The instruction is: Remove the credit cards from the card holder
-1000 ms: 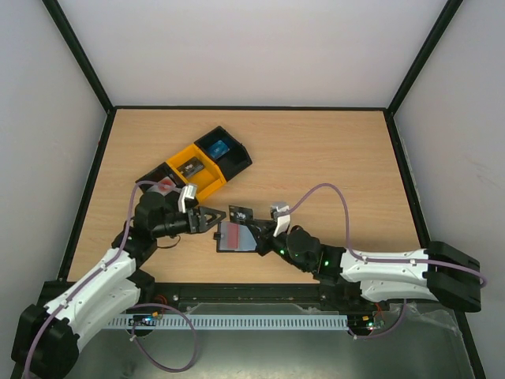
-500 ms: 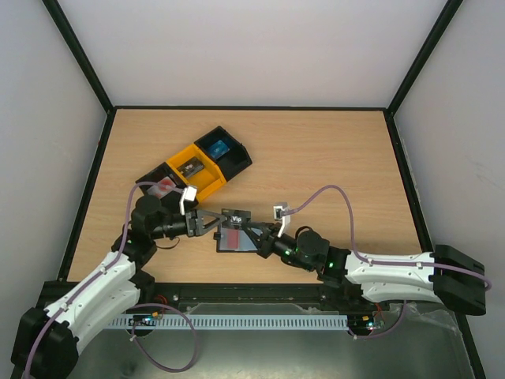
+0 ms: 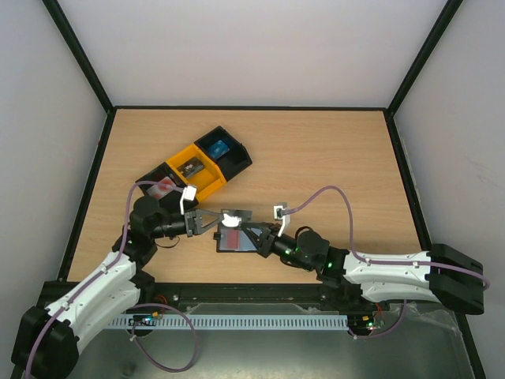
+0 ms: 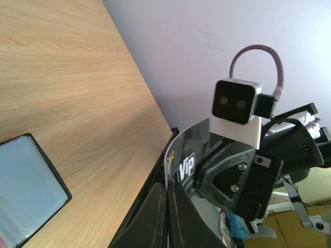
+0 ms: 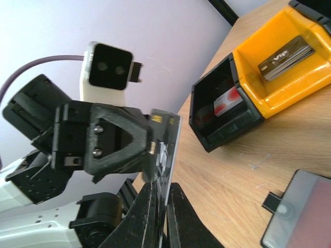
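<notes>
A black credit card (image 3: 234,217) marked VIP hangs above the table between both arms. My left gripper (image 3: 218,220) is shut on its left edge, and the left wrist view shows the card (image 4: 192,155) pinched at the left gripper (image 4: 170,190). My right gripper (image 3: 251,230) is shut on the opposite edge, with the card (image 5: 170,135) rising from the right gripper (image 5: 165,190). The card holder (image 3: 237,239) lies open on the table just below, showing a reddish half and a grey-blue half (image 4: 23,188).
A row of bins stands at the back left: a yellow bin (image 3: 196,170) holding black VIP cards (image 5: 286,57), a black bin (image 3: 224,148) with a blue card, and a black bin (image 3: 162,186) with a red card (image 5: 226,103).
The right arm held the black card at the left gripper's open jaws. The left jaws then shut on it, so both grippers now hold the card.
</notes>
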Robot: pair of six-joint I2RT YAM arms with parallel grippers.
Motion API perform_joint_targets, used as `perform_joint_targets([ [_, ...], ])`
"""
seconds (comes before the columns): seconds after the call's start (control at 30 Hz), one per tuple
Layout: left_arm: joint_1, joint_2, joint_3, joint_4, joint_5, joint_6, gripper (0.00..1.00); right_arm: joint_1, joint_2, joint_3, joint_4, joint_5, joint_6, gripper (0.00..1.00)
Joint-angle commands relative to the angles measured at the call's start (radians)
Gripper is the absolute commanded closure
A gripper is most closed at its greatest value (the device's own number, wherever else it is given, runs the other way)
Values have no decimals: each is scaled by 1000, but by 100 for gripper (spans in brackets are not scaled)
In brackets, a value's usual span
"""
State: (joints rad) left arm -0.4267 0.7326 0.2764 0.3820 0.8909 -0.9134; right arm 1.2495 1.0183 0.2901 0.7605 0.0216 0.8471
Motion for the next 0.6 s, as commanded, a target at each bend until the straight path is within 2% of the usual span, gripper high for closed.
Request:
perform_joint_targets([
  [0.0, 3, -9, -11, 46, 5, -5, 97, -4, 0, -10, 24, 17, 16, 93],
  [0.3, 3, -23, -15, 49, 2, -13, 97, -4, -32, -35, 24, 55, 20, 89],
  [0.57, 3, -36, -11, 2, -57, -7, 97, -4, -63, -53, -39, 136, 51, 41],
])
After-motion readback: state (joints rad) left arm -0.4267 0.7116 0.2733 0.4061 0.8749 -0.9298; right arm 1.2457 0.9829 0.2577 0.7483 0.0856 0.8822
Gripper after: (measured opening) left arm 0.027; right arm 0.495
